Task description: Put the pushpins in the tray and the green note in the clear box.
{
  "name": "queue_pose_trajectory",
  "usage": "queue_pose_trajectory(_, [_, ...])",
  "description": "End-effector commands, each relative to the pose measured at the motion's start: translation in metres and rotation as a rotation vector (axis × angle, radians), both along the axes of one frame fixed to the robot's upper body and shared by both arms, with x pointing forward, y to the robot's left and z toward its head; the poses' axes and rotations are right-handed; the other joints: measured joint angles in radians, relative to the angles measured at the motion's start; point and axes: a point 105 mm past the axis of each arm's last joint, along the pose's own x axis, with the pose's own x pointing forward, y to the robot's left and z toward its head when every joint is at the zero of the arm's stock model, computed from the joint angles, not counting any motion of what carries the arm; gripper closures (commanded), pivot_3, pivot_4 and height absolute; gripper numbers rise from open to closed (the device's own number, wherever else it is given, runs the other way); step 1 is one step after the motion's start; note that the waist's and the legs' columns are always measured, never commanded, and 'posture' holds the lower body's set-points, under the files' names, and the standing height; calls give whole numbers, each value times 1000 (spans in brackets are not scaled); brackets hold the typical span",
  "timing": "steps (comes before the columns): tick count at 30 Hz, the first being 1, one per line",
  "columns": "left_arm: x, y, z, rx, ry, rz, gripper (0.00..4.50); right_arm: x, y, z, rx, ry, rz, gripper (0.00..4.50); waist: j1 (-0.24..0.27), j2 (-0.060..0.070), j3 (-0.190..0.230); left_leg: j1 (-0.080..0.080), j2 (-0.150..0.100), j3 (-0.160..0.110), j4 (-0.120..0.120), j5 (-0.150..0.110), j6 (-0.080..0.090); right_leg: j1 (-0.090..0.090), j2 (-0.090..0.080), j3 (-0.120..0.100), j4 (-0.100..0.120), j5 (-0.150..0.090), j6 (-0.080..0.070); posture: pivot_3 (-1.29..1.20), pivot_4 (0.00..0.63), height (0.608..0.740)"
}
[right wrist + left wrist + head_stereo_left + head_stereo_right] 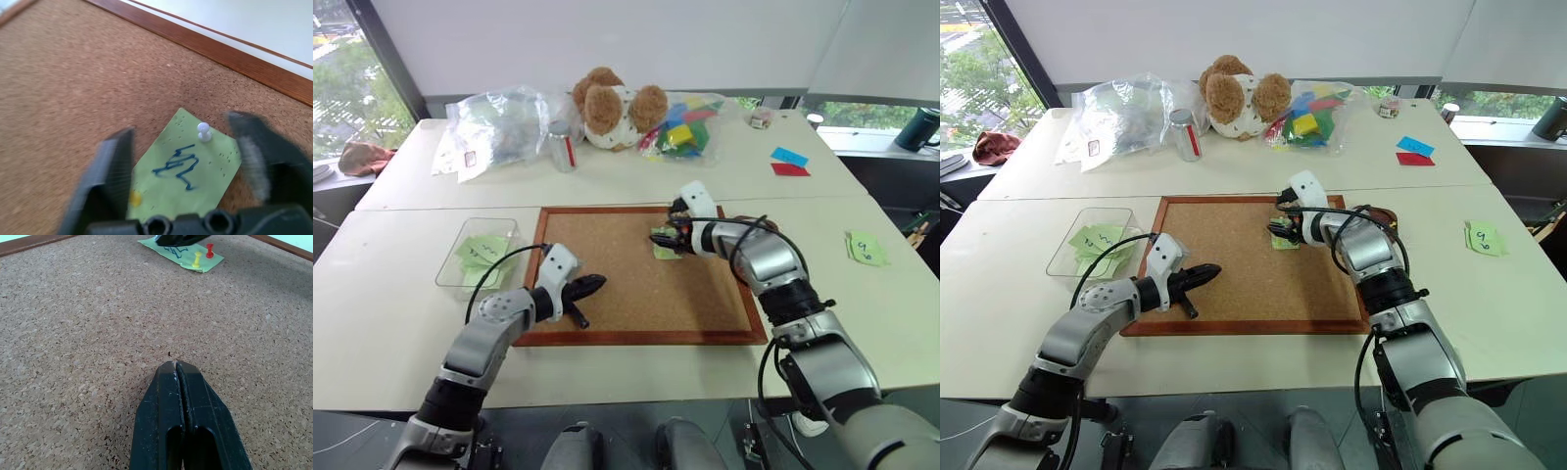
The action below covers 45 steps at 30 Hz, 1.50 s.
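A green note [183, 171] with a dark scribble lies on the cork board [626, 294], towards its far right part. A red pushpin [209, 251] and a yellow one [196, 259] stand in the note. The right wrist view shows a pale-headed pin [204, 131] in it. My right gripper [181, 126] hovers open just over the note, one finger on each side of it. My left gripper [592, 285] is shut and empty, low over the board's near left part. The clear box [480, 253] left of the board holds several green notes. The dark tray [1386, 212] peeks out behind my right arm.
Another green note [867, 248] lies on the table to the right. Blue [789, 157] and red [790, 169] paper pieces lie at the far right. Along the back stand a teddy bear [607, 103], clear plastic bags [499, 127], a can [563, 145] and a bag of coloured blocks [685, 122].
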Motion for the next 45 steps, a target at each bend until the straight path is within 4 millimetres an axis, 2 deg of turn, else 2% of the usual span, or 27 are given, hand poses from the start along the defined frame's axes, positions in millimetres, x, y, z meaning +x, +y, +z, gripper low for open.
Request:
queue_pose_trajectory(1, [-1,5,-2,13,-3,26,4500,9,2,18,27,-59,-6,1817,-1,0,0,0,0,0,0,0,0,0,0,0,0,0,0,0,150,740])
queue_pose_trajectory(9, [-3,4,-2,14,-4,30,4500,16,-1,16,45,-47,-24,1817,-3,0,0,0,0,0,0,0,0,0,0,0,0,0,0,0,150,740])
queue_pose_trajectory(12, [-3,4,-3,20,-1,29,4500,16,0,15,49,-44,-20,2706,-3,0,0,0,0,0,0,0,0,0,0,0,0,0,0,0,150,740])
queue_pose_trajectory(15, [-3,5,-5,26,4,33,4500,17,0,15,47,-44,-19,4186,-3,0,0,0,0,0,0,0,0,0,0,0,0,0,0,0,150,740])
queue_pose_trajectory(16, [-3,6,-6,30,5,34,4500,17,0,15,48,-44,-18,4430,-3,0,0,0,0,0,0,0,0,0,0,0,0,0,0,0,150,740])
queue_pose_trajectory(23, [-6,7,-12,43,40,34,4500,11,-1,28,65,-68,3,4430,-3,0,0,0,0,0,-1,0,0,0,0,0,0,0,0,0,150,740])
queue_pose_trajectory(31, [-8,5,-19,53,66,30,4500,0,-3,62,87,-138,21,4430,-2,1,-1,0,0,0,-1,-3,4,0,0,0,0,0,0,0,150,740])
queue_pose_trajectory(36, [-9,5,-21,58,70,25,4500,-3,-13,73,89,-168,-3,4430,-2,1,-1,1,0,0,-1,-3,5,0,0,0,0,0,0,0,150,740])
queue_pose_trajectory(40, [-9,4,-20,62,65,20,4500,2,-43,80,110,-180,-100,4430,-1,1,-1,1,0,0,-1,-3,5,0,0,0,0,0,0,0,150,740])
queue_pose_trajectory(45, [-10,4,-19,60,57,18,4500,7,-105,72,66,-171,-291,4430,1,1,-1,1,0,0,-1,-3,5,0,0,0,0,0,0,0,150,740])
